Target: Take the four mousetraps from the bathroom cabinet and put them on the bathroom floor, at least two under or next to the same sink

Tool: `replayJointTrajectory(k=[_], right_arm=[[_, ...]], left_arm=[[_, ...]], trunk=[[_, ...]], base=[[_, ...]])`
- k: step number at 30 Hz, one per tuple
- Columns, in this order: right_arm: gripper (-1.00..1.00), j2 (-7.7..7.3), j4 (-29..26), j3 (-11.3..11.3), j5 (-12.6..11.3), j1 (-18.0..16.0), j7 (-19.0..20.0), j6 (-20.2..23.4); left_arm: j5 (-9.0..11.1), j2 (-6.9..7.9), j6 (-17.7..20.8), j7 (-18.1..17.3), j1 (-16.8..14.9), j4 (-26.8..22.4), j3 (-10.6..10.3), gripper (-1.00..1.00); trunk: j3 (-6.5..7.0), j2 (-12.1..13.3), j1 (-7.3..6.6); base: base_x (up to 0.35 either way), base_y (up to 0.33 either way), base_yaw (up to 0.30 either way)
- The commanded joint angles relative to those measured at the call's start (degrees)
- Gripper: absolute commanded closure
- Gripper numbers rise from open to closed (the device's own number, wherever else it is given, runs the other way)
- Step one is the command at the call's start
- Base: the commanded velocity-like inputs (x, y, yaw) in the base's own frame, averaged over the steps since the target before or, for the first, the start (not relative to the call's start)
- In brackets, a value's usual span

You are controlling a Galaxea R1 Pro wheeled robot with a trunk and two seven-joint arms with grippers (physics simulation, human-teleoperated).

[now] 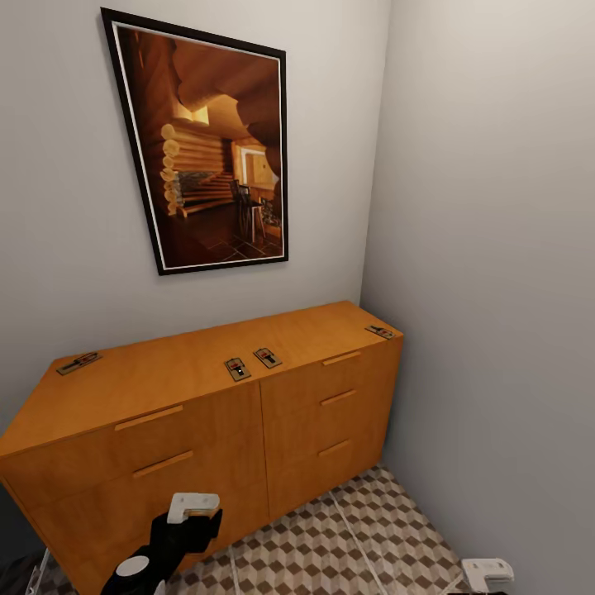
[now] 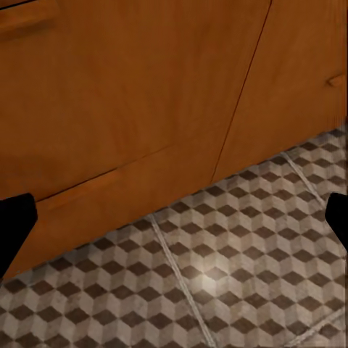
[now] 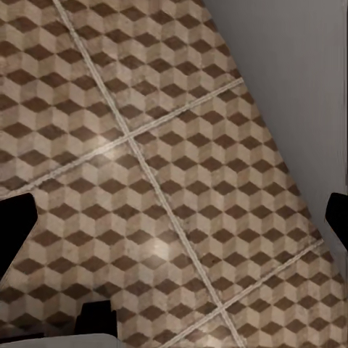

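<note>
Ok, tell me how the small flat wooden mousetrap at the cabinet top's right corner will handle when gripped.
The small flat wooden mousetrap looks thin and rigid, so probably light and stiff. Lying flat on the orange-brown wooden cabinet, it should slide rather than roll. It sits near the edge, so a nudge could drop it.

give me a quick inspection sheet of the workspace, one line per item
surface: cabinet top, orange-brown wood, against the wall.
job's things: four mousetraps on the cabinet top: far left, two side by side mid-front, right corner; bathroom floor holds no traps.
clutter: nothing seen.
grippers: left gripper open, low before the drawer fronts; right gripper open, over floor tiles.
cables: nothing seen.
surroundings: framed picture above the cabinet, grey walls.
</note>
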Motion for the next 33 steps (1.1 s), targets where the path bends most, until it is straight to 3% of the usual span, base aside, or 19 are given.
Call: replayJointTrajectory(k=[1, 8, 15, 24, 33], right_arm=[[-1.00, -0.03, -1.2, 0.0, 0.0, 0.0, -0.2, 0.6], [-1.00, -0.07, -7.8, 0.0, 0.1, 0.0, -1.2, 1.9], [-1.00, -0.16, -11.7, -0.3, 0.1, -0.1, -3.5, 2.8], [-1.00, -0.19, -14.3, -0.7, 0.2, -2.5, -7.0, 5.6], [-1.00, -0.19, -14.6, -0.8, 0.2, -6.8, -7.8, 6.7]], left_arm=[[-0.3, -0.13, 0.4, 0.0, 0.0, -0.9, 0.0, -1.00], [-0.3, -0.70, 0.6, 0.1, -0.4, -3.5, -0.5, -1.00], [-0.4, -1.29, 0.4, 0.2, -1.4, -4.3, -3.4, -1.00], [-0.9, -3.06, 0.7, 0.2, -7.9, -4.5, -7.8, -1.00], [-3.2, -5.40, 0.8, 0.2, -14.7, -4.5, -9.0, -1.00]], trunk=[[-0.05, 0.0, 0.00], [-0.05, 0.0, 0.00], [-0.05, 0.0, 0.00], [-0.05, 0.0, 0.00], [-0.05, 0.0, 0.00]], base=[[0.000, 0.000, 0.000], [0.000, 0.000, 0.000], [0.000, 0.000, 0.000], [0.000, 0.000, 0.000], [0.000, 0.000, 0.000]])
